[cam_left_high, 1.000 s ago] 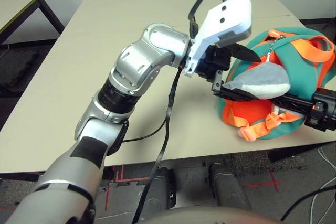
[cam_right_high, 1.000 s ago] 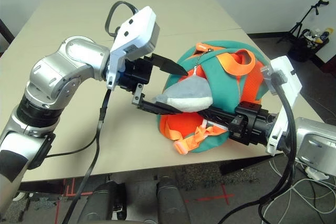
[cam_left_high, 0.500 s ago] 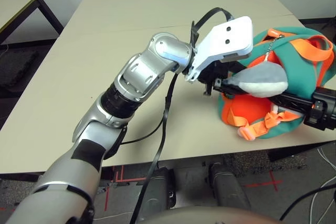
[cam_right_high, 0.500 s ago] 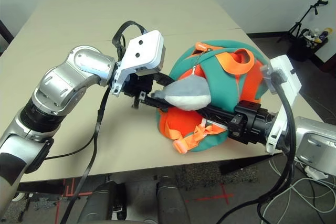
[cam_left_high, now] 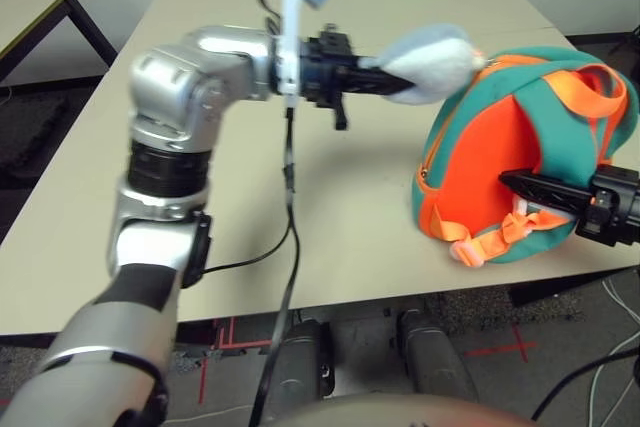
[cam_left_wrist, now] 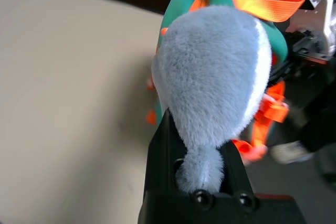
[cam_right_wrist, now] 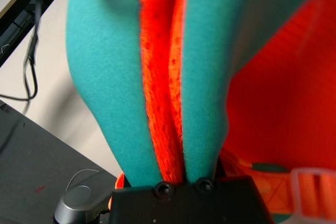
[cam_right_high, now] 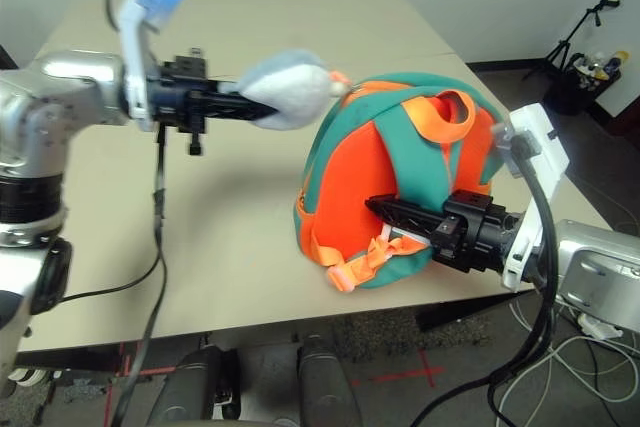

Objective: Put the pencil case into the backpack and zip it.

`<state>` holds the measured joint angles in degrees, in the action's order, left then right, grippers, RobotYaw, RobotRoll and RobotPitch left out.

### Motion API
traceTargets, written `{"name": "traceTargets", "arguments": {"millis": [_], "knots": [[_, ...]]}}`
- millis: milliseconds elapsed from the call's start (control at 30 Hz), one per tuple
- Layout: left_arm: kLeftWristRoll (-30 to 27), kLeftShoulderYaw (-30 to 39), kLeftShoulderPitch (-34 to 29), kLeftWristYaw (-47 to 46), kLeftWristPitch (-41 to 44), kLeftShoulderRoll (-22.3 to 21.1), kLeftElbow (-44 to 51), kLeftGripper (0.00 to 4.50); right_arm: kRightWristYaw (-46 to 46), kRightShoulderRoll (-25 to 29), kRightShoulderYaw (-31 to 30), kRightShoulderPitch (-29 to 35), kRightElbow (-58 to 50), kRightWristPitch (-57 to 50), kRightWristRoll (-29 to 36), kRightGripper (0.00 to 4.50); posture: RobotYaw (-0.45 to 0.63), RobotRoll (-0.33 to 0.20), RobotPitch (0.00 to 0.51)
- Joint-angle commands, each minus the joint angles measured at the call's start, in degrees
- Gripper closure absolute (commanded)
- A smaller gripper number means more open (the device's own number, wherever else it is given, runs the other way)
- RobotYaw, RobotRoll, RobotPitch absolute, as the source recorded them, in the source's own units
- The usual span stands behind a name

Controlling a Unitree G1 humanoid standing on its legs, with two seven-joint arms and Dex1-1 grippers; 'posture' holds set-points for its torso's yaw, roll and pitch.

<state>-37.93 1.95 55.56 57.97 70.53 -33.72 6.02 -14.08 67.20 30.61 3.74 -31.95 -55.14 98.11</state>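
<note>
My left gripper point(cam_left_high: 395, 80) is clamped on the narrow tail end of the grey-and-white plush charm point(cam_left_high: 432, 65), whose fat body puffs out beyond the fingertips, toward the teal backpack point(cam_left_high: 510, 137). My right gripper point(cam_right_high: 385, 205) reaches over the backpack's orange panel point(cam_right_high: 350, 172), and its fingers are pinched on the shoulder strap point(cam_right_wrist: 176, 77), teal with an orange stripe. The backpack stands on the bench point(cam_left_high: 350, 207), just ahead of the left gripper and around the right one's fingers. I can't make out the pencil case, so whether it is already inside I can't tell. I'd expect the bag to be light and floppy: a pull on the charm should swing or drag the whole thing unless the strap grip anchors it. The plush will squash rather than break, but it could slip out if only fuzz is caught, so I'd want its thin tail deep between the fingers, and the strap held firm low down while I draw the charm along.
</note>
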Motion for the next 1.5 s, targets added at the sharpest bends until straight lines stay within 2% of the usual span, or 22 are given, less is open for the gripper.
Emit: {"name": "traceTargets", "arguments": {"millis": [33, 133, 267, 333, 400, 467, 533, 633, 767, 833, 867, 933, 1000, 1067, 1133, 1200, 1233, 1300, 1333, 1400, 1500], "knots": [[-3.5, 2.2, -6.3, -1.5, 5.9, -3.4, 4.2, 4.37, 0.0, -0.5, -0.3, 0.6, -0.3, -0.5, -0.5, 4.37, -0.08, 0.000, 0.107], [-7.0, 1.9, -13.5, -3.4, 9.2, -2.1, 7.7, 4.37, 0.2, -0.8, -0.7, 0.4, -0.3, -0.5, -0.7, 4.37, -0.08, 0.000, 0.111], [-4.5, -4.3, -20.2, -6.4, 5.2, -0.2, 8.4, 4.37, 0.6, -1.1, -1.2, 0.2, -0.1, -0.4, -0.7, 4.37, -0.08, 0.000, 0.114], [-0.5, -11.6, -23.1, -7.0, 0.5, 1.8, 4.7, 4.38, 0.7, -1.5, -1.7, 0.2, 0.0, -0.3, -1.3, 4.37, -0.08, 0.000, 0.114], [2.1, -16.1, -24.0, -7.1, -2.5, 3.2, 0.9, 4.38, 0.9, -1.8, -2.0, 0.1, 0.1, -0.3, -1.5, 4.37, -0.09, 0.000, 0.115], [3.9, -18.6, -24.0, -7.4, -4.0, 4.8, -3.7, 4.38, 1.1, -2.1, -2.2, 0.0, 0.1, -0.2, -1.6, 4.37, -0.09, 0.000, 0.115], [6.1, -21.1, -24.6, -8.0, -6.5, 8.4, -10.9, 4.38, 1.3, -2.5, -2.7, -0.1, -0.1, -0.1, -2.0, 4.37, -0.10, 0.000, 0.115], [10.6, -25.9, -24.6, -7.3, -10.5, 9.5, -15.5, 4.38, 1.6, -3.0, -2.9, -0.1, -0.3, 0.0, -2.3, 4.38, -0.11, 0.000, 0.114], [9.0, -20.9, -22.5, -9.5, -9.3, 10.2, -12.3, 4.38, 2.3, -2.9, -1.1, 0.7, -0.8, -0.2, -3.2, 4.38, -0.12, 0.000, 0.109], [4.6, -14.2, -21.1, -10.7, -3.3, 7.8, -4.8, 3.65, 3.0, 0.0, 5.7, 4.8, -0.1, -4.5, 1.6, 3.64, -0.12, 0.000, 0.105], [2.6, -11.5, -20.8, -11.1, -0.5, 6.8, -1.7, 3.43, 3.2, 1.3, 8.8, 6.8, 0.2, -6.3, 3.8, 3.40, -0.12, 0.000, 0.105], [-6.1, -1.8, -19.7, -9.2, 10.8, 2.0, 6.2, 2.71, 3.6, 4.9, 19.9, 11.7, 3.9, -13.1, 9.6, 2.72, -0.12, 0.000, 0.104], [-12.8, 5.9, -19.6, -7.4, 19.2, -2.9, 10.1, 2.07, 3.4, 7.7, 29.0, 15.2, 8.5, -19.1, 12.5, 2.08, -0.12, 0.000, 0.105], [-18.1, 11.1, -21.8, -6.4, 21.7, -9.8, 10.0, 1.40, 1.7, 10.0, 37.0, 17.1, 14.0, -25.7, 11.6, 1.45, -0.11, 0.000, 0.105], [-21.8, 15.3, -24.4, -7.3, 22.0, -14.8, 7.8, 0.66, -0.1, 12.2, 42.3, 17.4, 18.9, -31.3, 7.6, 0.75, -0.10, 0.000, 0.102], [-20.3, 19.4, -26.1, -10.3, 22.0, -16.0, 5.3, 0.01, -1.9, 13.7, 44.5, 16.5, 22.7, -34.2, 1.4, 0.08, -0.10, 0.000, 0.101], [-18.6, 21.0, -26.3, -12.2, 21.9, -15.7, 4.3, 0.00, -3.2, 13.9, 44.8, 16.0, 23.6, -34.6, -2.3, 0.03, -0.10, 0.000, 0.100], [-11.5, 23.2, -26.9, -19.5, 14.4, -14.1, 0.5, 0.00, -5.9, 13.4, 43.0, 16.4, 24.9, -31.2, -13.1, 0.03, -0.08, 0.000, 0.098], [-6.8, 25.3, -26.0, -25.9, 8.1, -11.6, -3.1, 0.00, -7.2, 13.0, 39.0, 16.5, 25.9, -24.9, -20.2, 0.03, -0.08, 0.000, 0.097], [-0.4, 26.9, -25.4, -33.3, -1.1, -8.7, -7.1, 0.00, -10.5, 11.8, 31.9, 14.9, 27.9, -14.9, -29.5, 0.03, -0.07, 0.000, 0.094], [9.3, 27.5, -27.1, -39.5, -22.4, -5.1, -13.3, 0.00, -10.2, 3.6, 14.3, 1.6, 33.0, 4.5, -41.4, 0.03, -0.04, 0.000, 0.086]]}}
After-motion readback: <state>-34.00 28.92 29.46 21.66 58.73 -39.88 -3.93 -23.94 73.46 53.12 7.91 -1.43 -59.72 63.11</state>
